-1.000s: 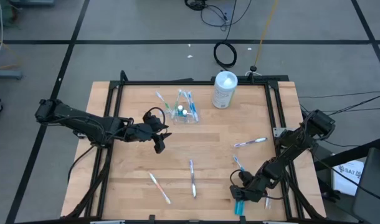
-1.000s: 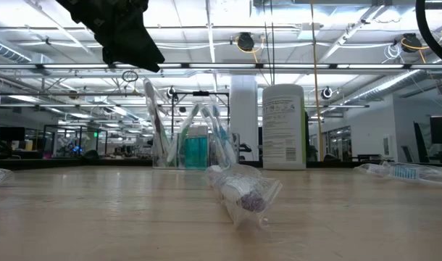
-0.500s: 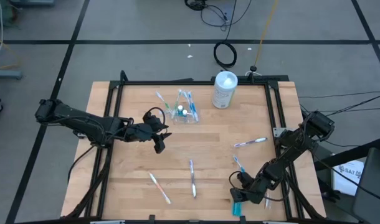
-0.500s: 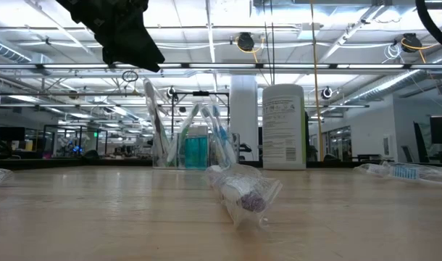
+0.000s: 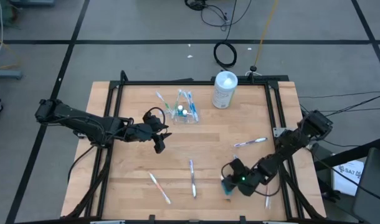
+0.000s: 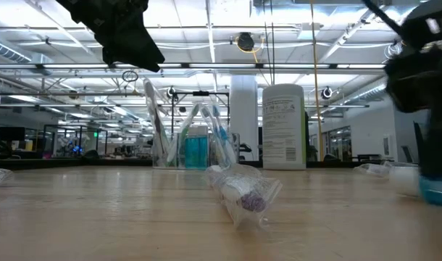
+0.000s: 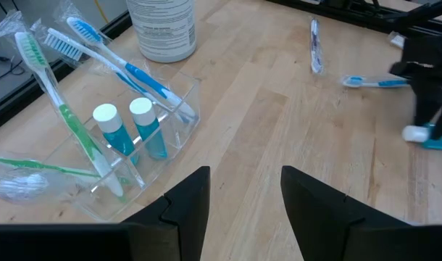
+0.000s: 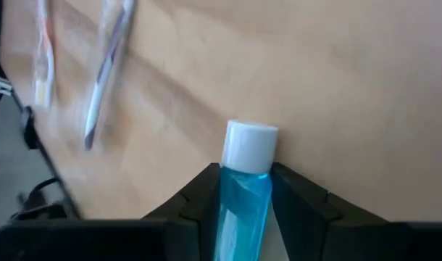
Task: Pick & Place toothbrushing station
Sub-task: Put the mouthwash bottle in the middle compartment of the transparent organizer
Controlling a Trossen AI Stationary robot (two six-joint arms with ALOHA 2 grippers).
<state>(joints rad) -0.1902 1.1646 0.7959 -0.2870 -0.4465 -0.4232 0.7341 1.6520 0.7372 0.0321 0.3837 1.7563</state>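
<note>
A clear tumbler [image 5: 185, 112] at the table's far middle holds toothbrushes and two blue white-capped toothpaste tubes [image 7: 132, 130]. Loose toothbrushes lie on the table [image 5: 192, 177], [image 5: 157, 186], [image 5: 250, 142]. My right gripper [image 5: 230, 182] is near the front right, shut on a blue toothpaste tube [image 8: 244, 196]. It also shows at the right of the low view [image 6: 424, 80] and far off in the left wrist view [image 7: 422, 109]. My left gripper [image 5: 159, 142] hangs open and empty above the table, left of centre and on the near side of the tumbler [image 7: 127, 123]. My right gripper pinches the toothpaste tube's blue body [image 8: 243, 206] between its two fingers [image 8: 203, 194], just behind the white cap [image 8: 250, 144]. The cap sticks out past the fingertips. The gripper comes from above. The tube sits below it [image 6: 438, 190], close to the tabletop.
A large white lidded container [image 5: 225, 89] stands at the far edge, right of the tumbler. A wrapped toothbrush [image 6: 243, 192] lies in the low view's foreground. A black frame [image 5: 190, 82] borders the wooden table. Bare wood lies at the table's centre.
My right gripper has moved with the toothpaste tube from the table's near edge toward its far edge and a little to the left. It has come into the low view. My left gripper has kept still.
</note>
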